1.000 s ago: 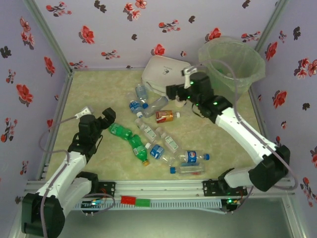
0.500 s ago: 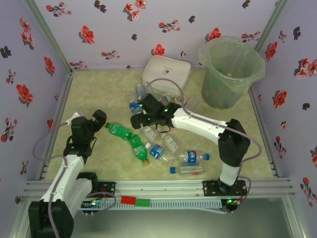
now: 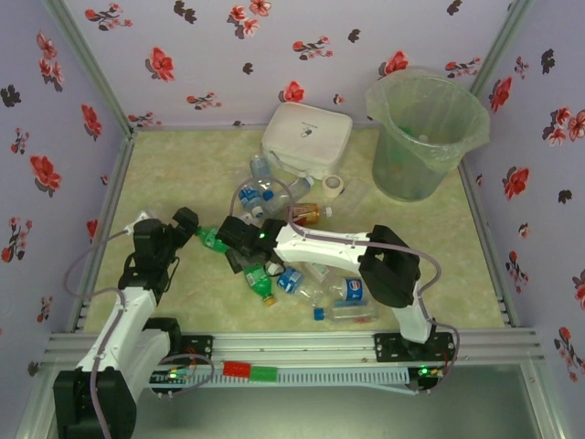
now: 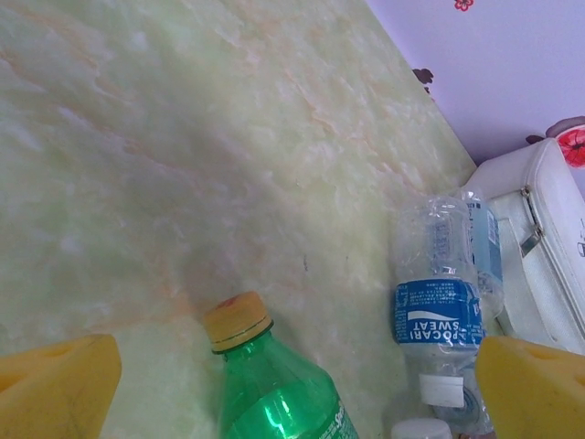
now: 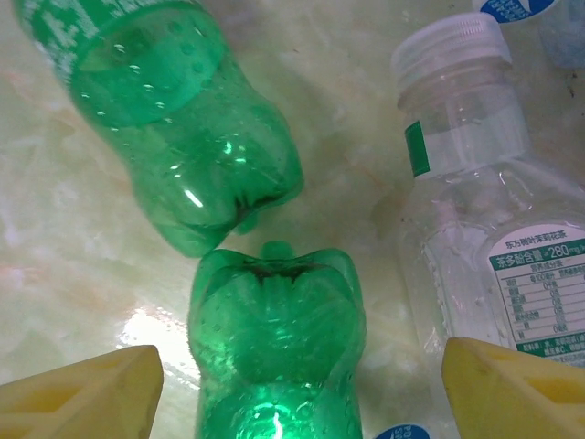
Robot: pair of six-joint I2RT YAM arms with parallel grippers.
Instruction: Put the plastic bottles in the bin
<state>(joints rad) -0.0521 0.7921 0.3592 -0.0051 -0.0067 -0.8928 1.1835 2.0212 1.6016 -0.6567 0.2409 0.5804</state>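
Green bottle (image 5: 274, 347) lies between the right jaws (touching neither one).

You're looking at a staged robot test cell, not a home: lilac wall panels printed with red and black flowers (image 3: 183, 55) box in a pale green marble-patterned tabletop (image 3: 183, 174), with bare aluminium frame posts (image 3: 89, 64) at the corners and a silver mounting rail (image 3: 302, 343) along the front
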